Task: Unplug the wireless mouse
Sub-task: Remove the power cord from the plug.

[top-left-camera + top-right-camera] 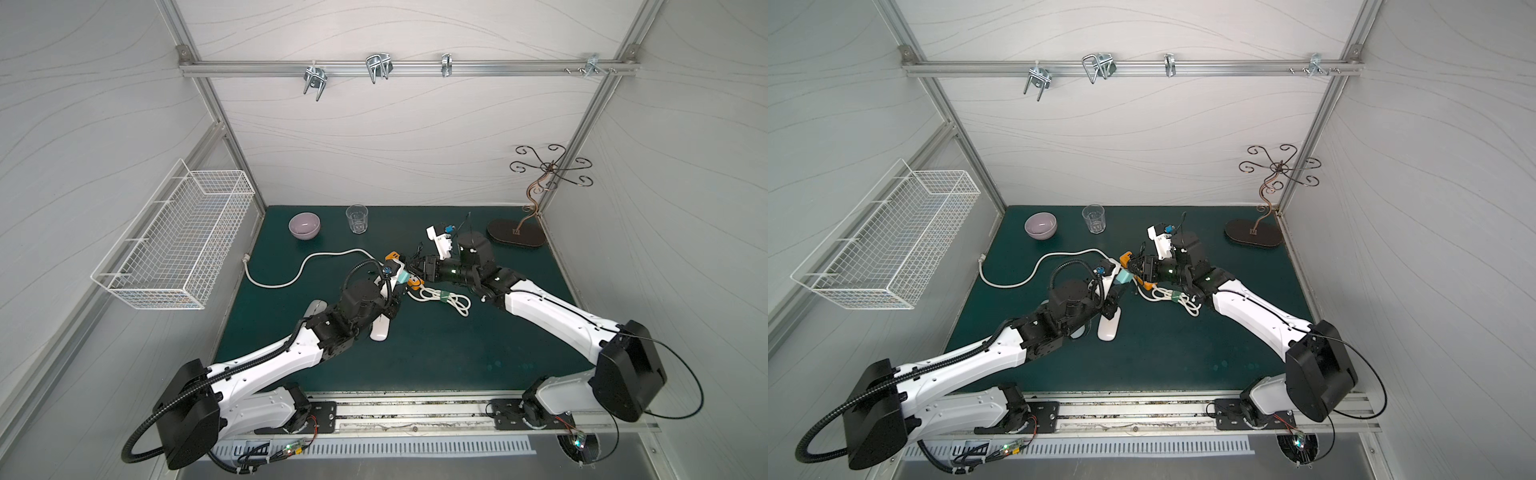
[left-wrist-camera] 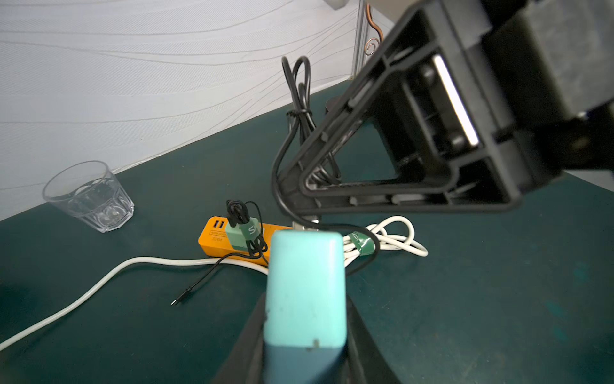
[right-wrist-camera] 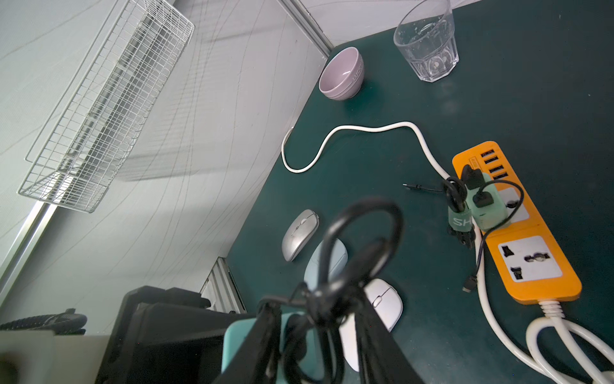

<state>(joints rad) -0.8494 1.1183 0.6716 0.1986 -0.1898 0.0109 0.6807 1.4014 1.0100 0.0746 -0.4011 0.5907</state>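
Held the teal wireless mouse [image 2: 305,282] clear of the bench [image 1: 436,357], just over the orange power strip [image 2: 212,241], clamped tight in the left end effector [image 2: 305,319]. Looked not yet unplugged, with a metal plug [image 2: 304,226] seated at its far end. Pinched the black cable [image 2: 296,114] close behind that plug with the right end effector [image 3: 314,306], fingers closed on the bundled lead. Best finished by bracing the mouse rigid and drawing the plug straight out along its own axis, no twisting; risked only stretching slack if gripped higher. Left a silver mouse [image 3: 299,234] and a white mouse [image 3: 382,301] lying on the bench.
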